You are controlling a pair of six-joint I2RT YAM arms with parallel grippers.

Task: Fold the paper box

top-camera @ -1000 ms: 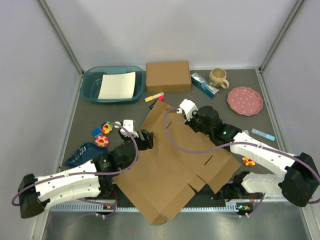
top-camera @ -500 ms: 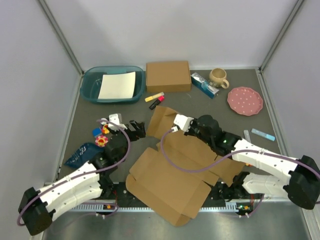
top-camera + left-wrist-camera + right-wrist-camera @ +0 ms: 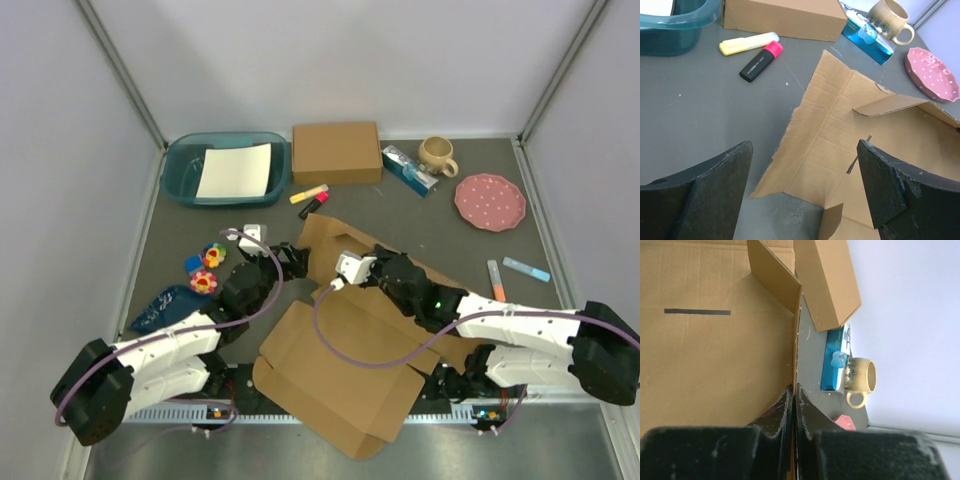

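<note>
Released by left gripper (image 3: pixel 804 146) (now wide, beside it), paper box (image 3: pixel 340 370) is pinched edge-on by right gripper (image 3: pixel 794 390), fold not formed.

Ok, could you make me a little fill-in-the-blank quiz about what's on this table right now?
1. The right arm's jaws are ___ on an edge of the paper box.
2. The left arm's jaws stand ___, holding nothing.
3. The dotted plate near the mug is ___.
4. The highlighter lying beside the pink one is ___.

Missing words: shut; open; pink; yellow.
</note>
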